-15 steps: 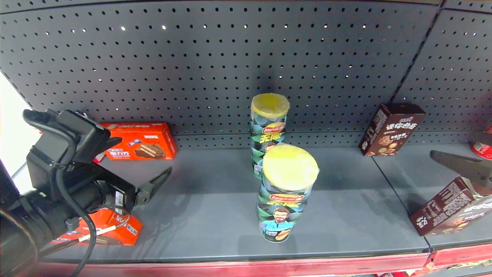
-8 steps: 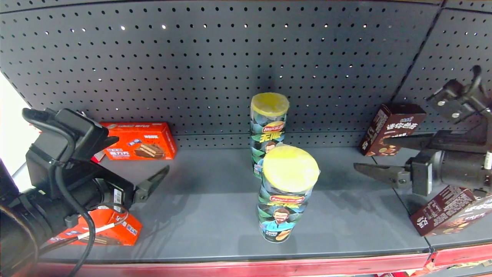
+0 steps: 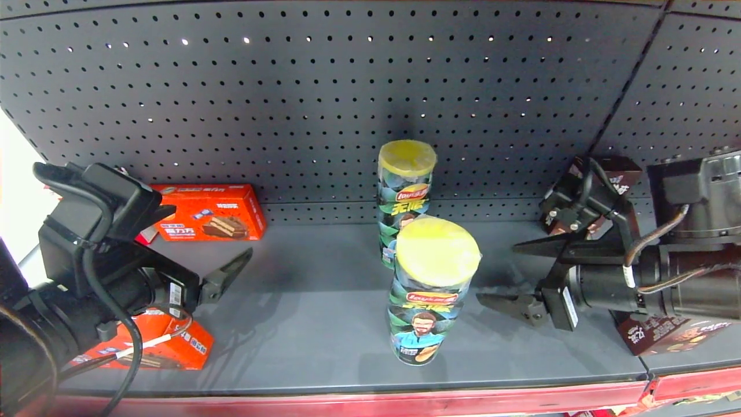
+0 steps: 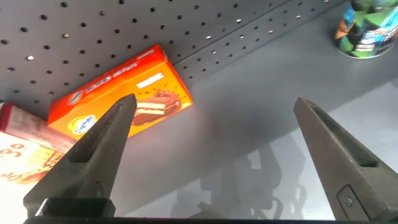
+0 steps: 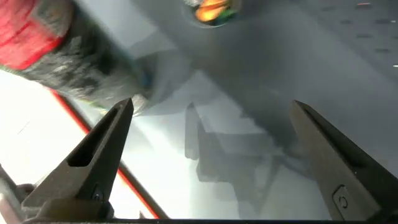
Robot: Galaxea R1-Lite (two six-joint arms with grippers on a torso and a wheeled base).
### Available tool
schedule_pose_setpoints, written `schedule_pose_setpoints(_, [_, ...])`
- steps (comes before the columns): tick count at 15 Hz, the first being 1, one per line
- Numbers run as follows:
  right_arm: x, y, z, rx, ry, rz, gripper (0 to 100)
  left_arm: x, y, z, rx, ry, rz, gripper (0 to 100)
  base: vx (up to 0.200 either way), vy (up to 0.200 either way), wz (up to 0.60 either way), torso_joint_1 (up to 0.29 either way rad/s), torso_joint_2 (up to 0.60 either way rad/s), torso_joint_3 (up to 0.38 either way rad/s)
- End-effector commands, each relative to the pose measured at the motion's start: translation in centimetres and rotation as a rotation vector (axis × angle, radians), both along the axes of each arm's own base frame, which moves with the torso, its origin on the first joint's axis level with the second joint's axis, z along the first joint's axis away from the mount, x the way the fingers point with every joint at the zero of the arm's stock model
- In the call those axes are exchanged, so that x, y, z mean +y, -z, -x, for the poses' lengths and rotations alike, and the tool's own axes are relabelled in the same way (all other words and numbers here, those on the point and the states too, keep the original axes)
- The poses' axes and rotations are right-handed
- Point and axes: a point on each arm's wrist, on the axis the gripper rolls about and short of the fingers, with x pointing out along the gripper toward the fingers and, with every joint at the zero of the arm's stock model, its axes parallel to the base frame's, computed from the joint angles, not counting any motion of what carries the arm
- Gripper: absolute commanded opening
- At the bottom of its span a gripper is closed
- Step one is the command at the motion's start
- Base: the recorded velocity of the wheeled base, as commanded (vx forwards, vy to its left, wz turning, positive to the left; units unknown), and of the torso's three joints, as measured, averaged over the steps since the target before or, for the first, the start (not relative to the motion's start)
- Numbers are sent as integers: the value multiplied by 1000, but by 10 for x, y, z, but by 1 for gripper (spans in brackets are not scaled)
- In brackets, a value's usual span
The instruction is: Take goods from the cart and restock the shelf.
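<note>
Between the black fingers of the left gripper [image 4: 214,109] nothing is held: they are spread wide above the left end of the flat grey metal shelf [image 3: 312,324]. Just beyond them, an orange rectangular wafer box [image 4: 124,93] is set against the back of the shelf. A second orange box [image 3: 168,347] is seen at the front edge, partly covered by the left arm.

The right gripper [image 3: 498,273] is likewise parted and empty, and its fingers are pointed toward the middle of the shelf. Near its tips, but apart from them, a tall cylindrical chip can with a yellow plastic lid [image 3: 431,289] is stood upright close to the front edge. A second can of the same kind [image 3: 405,191] is placed directly behind it, also upright, near the dark perforated back panel [image 3: 289,104].

Farther right, a dark brown cardboard biscuit box [image 3: 622,174] is seen at the back, largely hidden by the right wrist camera. Another brown box [image 3: 666,336] is shown at the front right, mostly covered by that arm. Whether either brown box is touched by the arm cannot be told. A red strip [image 3: 347,402] is run along the front edge of the shelf.
</note>
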Motion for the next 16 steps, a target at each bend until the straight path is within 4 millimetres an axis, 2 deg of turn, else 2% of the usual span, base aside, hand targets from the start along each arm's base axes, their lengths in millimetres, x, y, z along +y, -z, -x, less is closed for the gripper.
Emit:
schedule_pose_setpoints(1, [8,7,-1,23,-24,15,100,0,1,-1,3,-1,-2,100,0,0,0,0,0,0])
schedule_pose_setpoints(16, [28,20,-8,60,-69,42,100,0,1,-1,6,0,-3,100,0,0,0,0,0,0])
